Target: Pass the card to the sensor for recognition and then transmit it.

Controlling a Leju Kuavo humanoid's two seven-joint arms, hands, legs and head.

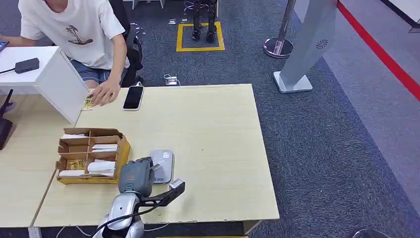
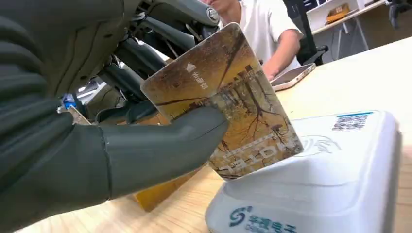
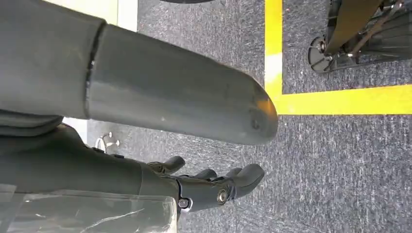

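The robot's left hand (image 2: 73,145) is pinching a yellow-brown card (image 2: 223,102) just above the white sensor (image 2: 320,179) on the table (image 1: 213,139), at nine o'clock, while its right hand (image 3: 214,187) is hanging empty, fingers loosely apart.

Left hand (image 1: 136,177) pinches with thumb and fingers; right hand (image 3: 145,121) hangs, fingers apart.

My left hand (image 1: 136,177) covers part of the sensor (image 1: 163,166). My thumb (image 2: 160,141) hides some of the card (image 2: 228,102), whose lower edge perhaps touches the sensor.
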